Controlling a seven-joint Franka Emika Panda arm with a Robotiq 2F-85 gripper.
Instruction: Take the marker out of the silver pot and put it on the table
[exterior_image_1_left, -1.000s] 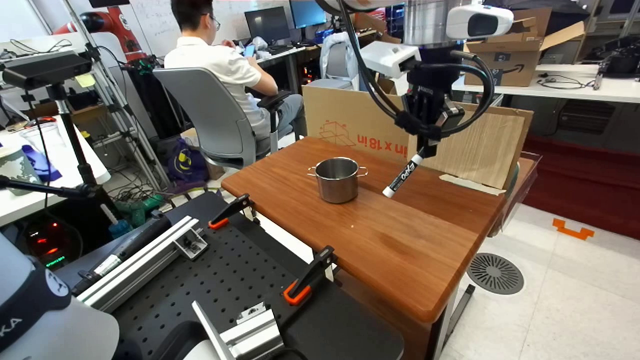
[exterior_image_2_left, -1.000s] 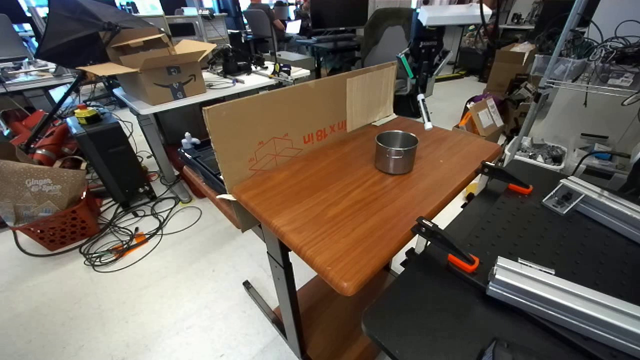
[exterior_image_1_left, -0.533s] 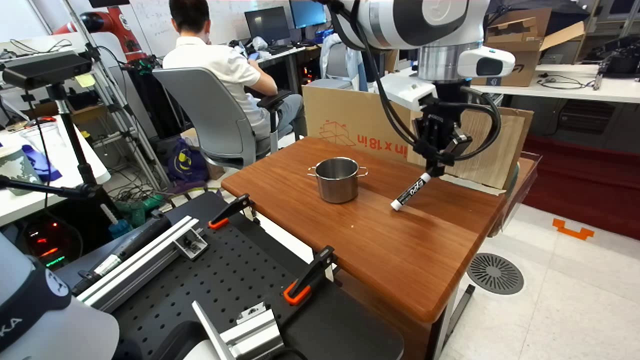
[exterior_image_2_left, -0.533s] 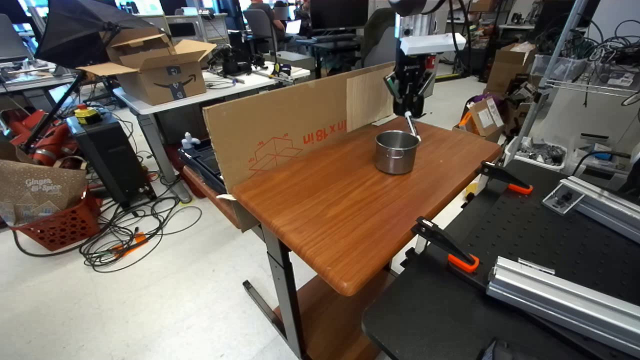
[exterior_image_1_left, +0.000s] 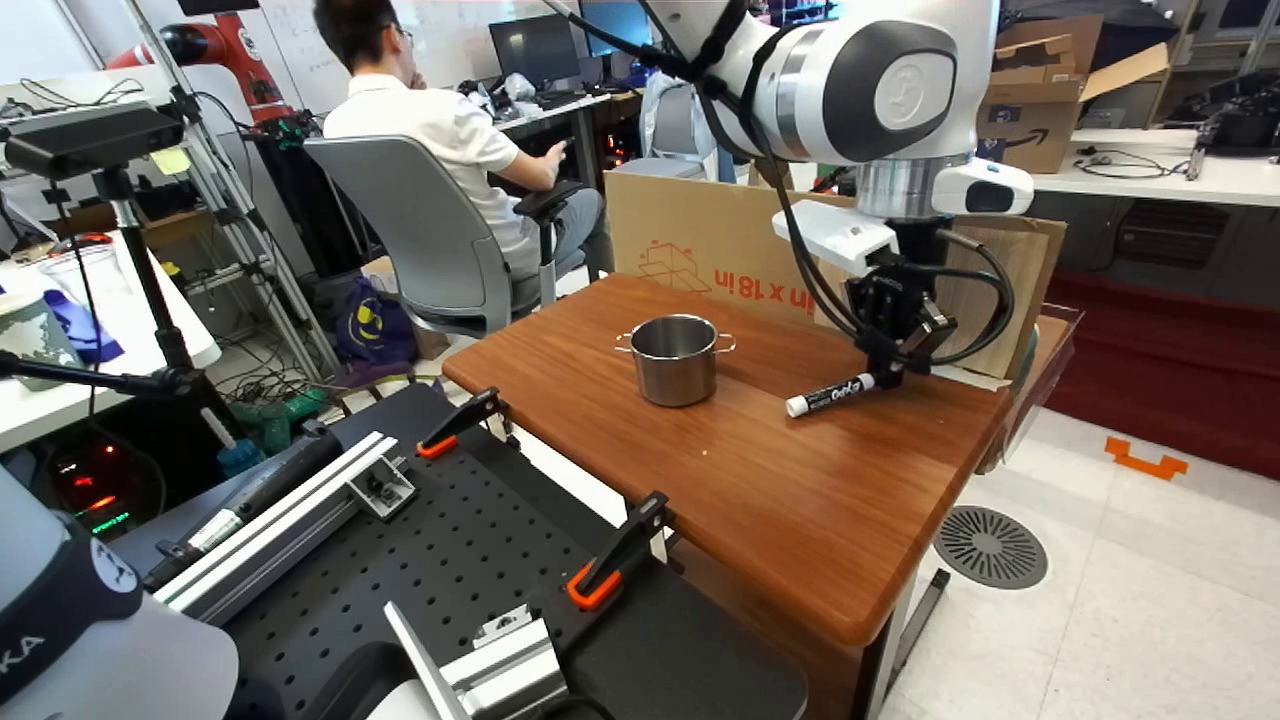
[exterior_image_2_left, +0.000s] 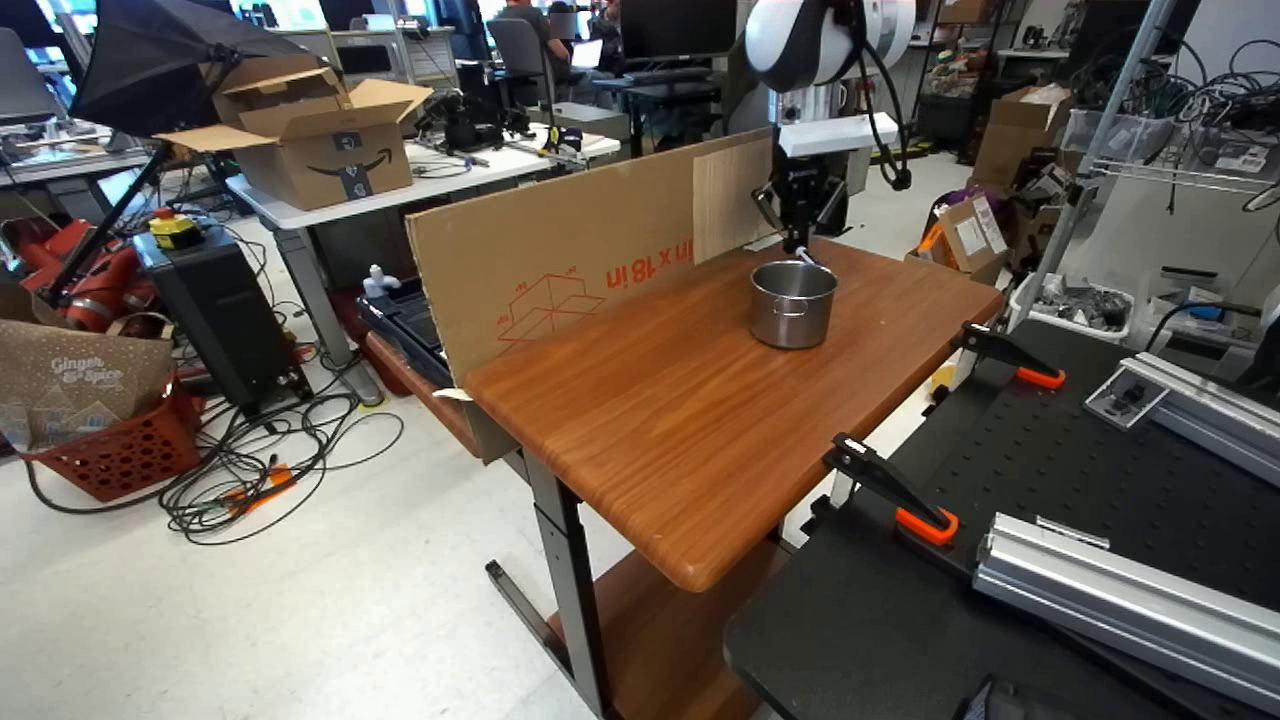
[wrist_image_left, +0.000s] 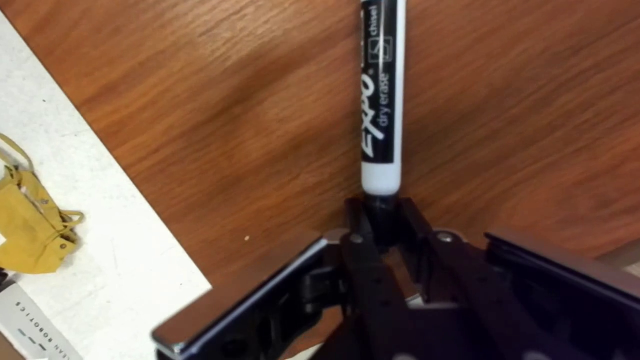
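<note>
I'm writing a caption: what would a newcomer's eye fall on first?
First is probably the slim black-and-white marker, pinched by the black gripper over the reddish-brown wooden table. Next come the shiny round silver metal pot on that table and, along its edge, the red-printed tan cardboard panel.

Your marker (wrist_image_left: 381, 100) reads "EXPO dry erase"; far cardboard (exterior_image_2_left: 560, 240), upside-down "in x 18 in"; left bag (exterior_image_2_left: 85, 395), "Ginger & Spice."

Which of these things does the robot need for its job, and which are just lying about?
Part of the job:
marker, clamped in the gripper
silver pot
table, where the marker should go

Just lying about:
open cardboard box
red basket
purple bag
</note>
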